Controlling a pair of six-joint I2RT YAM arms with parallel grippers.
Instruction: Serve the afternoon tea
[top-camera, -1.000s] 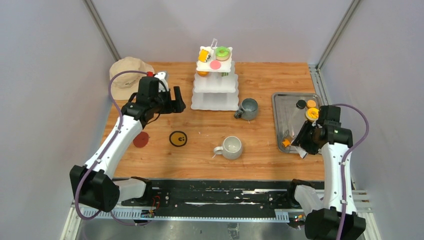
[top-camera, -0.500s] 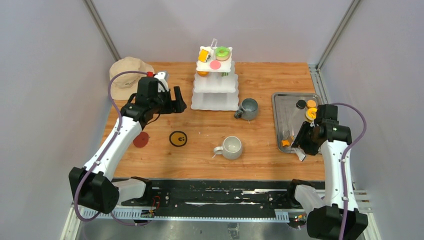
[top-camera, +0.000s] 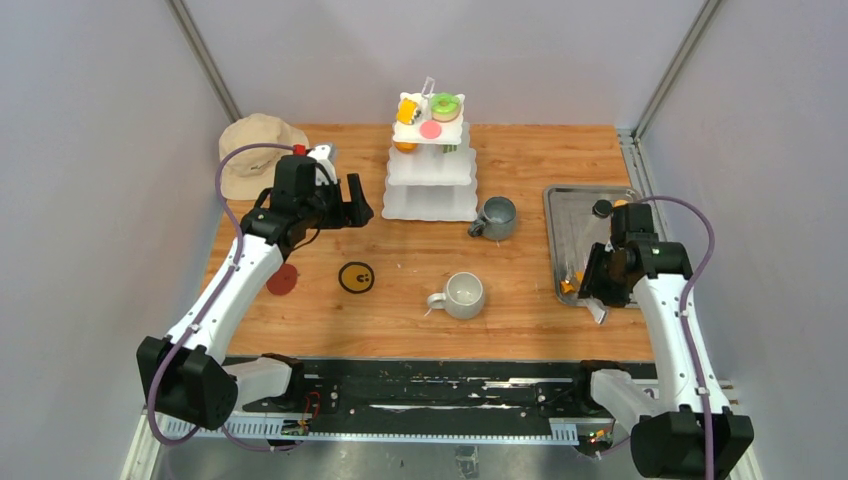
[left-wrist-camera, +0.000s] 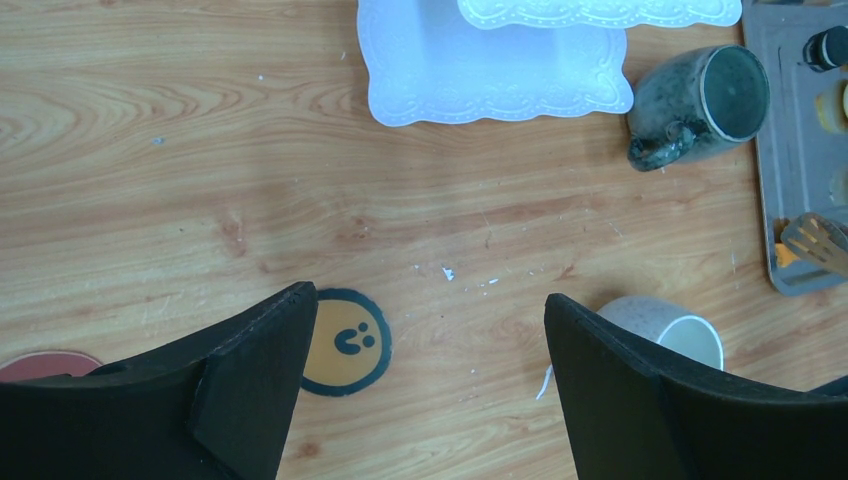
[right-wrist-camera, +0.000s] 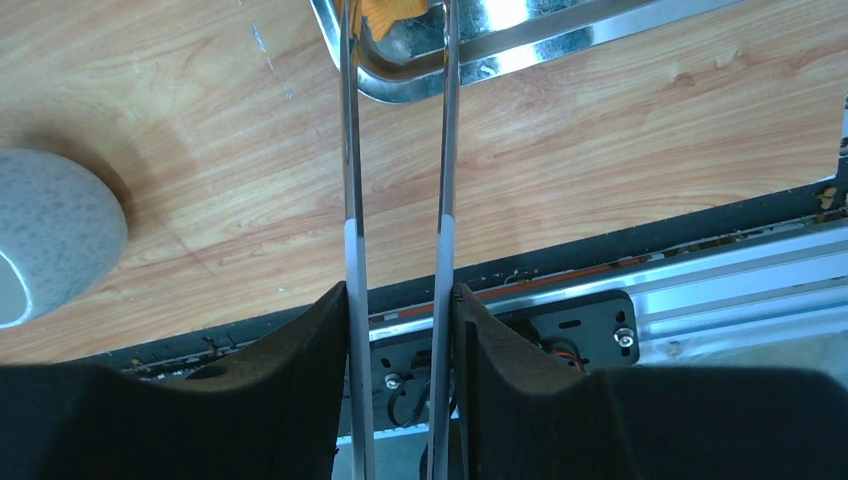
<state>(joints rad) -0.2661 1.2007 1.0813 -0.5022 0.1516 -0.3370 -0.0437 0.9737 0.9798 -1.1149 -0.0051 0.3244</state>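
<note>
Hat (top-camera: 255, 150): beige, at the far left corner of the tabletop (top-camera: 530, 160), just beyond the left arm's wrist.
Left arm (top-camera: 235, 275): reaches out over the left half of the tabletop. The left jaws are released, spread wide with nothing between them, and hang above bare wood near the stand.
Red disc (top-camera: 282, 279): flat on the wood, beside the left forearm.
Yellow disc (left-wrist-camera: 346, 342): black-rimmed with a small face, flat on the wood just right of the red disc.
Stand (top-camera: 425, 205): white, three scalloped tiers, upright at the far middle of the tabletop.
Pastries: a green-pink donut (top-camera: 445, 104), a yellow piece (top-camera: 407, 110) and a pink piece (top-camera: 431, 129) lie on the top tier. An orange piece (top-camera: 405, 146) sits one tier down.
Dark mug (top-camera: 496, 217): upright, just beside the stand's near right corner, handle to the left.
Pale mug (top-camera: 463, 294): upright, nearer the arms, well apart from the dark mug, handle to the left.
Tray (top-camera: 570, 205): steel, at the right side of the tabletop. A black cap (top-camera: 601, 208) lies at its far end.
Right arm (top-camera: 670, 320): bent over the tray's near end. The right jaws are clenched on a pair of metal tongs (right-wrist-camera: 445, 150).
Tongs' tips: an orange pastry (right-wrist-camera: 392, 15) lies between them in the tray's near left corner. Whether it is squeezed cannot be told.
</note>
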